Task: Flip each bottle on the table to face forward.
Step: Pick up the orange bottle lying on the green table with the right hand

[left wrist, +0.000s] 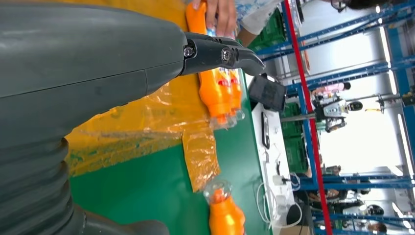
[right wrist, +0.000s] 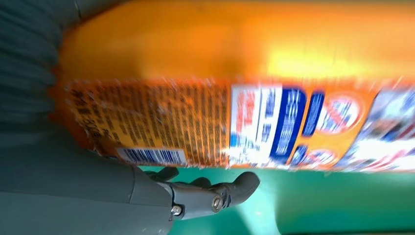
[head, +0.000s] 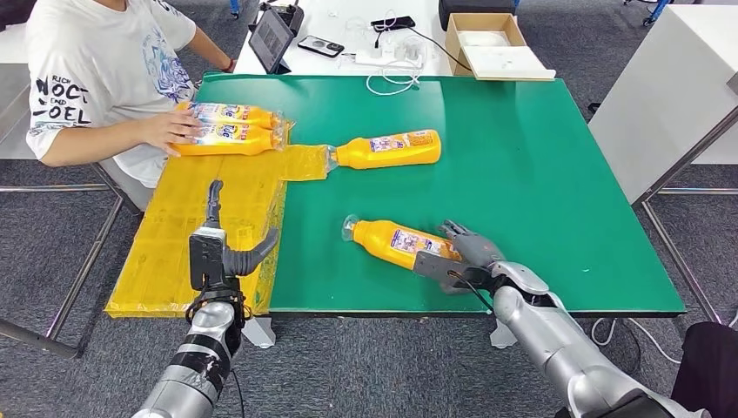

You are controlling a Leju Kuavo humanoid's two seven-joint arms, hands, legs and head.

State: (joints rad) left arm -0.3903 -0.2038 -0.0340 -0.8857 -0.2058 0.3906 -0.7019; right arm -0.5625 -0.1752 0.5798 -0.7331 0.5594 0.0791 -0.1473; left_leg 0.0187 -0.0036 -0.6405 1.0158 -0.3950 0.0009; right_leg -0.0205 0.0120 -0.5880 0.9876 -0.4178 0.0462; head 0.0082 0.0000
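1. Step in hand, by my read: I was working the near bottle (head: 400,243), the one lying on its side on the green table (head: 540,174) close to my edge, cap end toward my left arm.
2. My right hand (head: 461,255) sat at the base end of that bottle. Fingers (head: 459,233) reached over the far side of the base, thumb (right wrist: 230,192) on the near side low against the table. I judged it as wrapped on the bottle, contact made; how firm the grasp was I couldn't tell.
3. The right wrist view was blurred, but the bottle's label (right wrist: 293,125) was just beside the thumb, barcode panel toward the camera, so the side facing me there looked like the back print.
4. Next move, my guess: lift the bottle off the table and hold it upright, cap end up.
5. Risk: round, slick plastic, so it could spin out or roll on.
6. My left hand (head: 224,248) hung over the yellow sheet (head: 174,252) at the table's left side, fingers apart, holding nothing, touching no bottle.
7. The far bottle (head: 387,150) lay mid-table, cap on a corner of the yellow sheet, well apart from both my hands.
8. Two more bottles (head: 231,128) lay side by side at the far left of the sheet with a person's hand (head: 170,131) resting on them.
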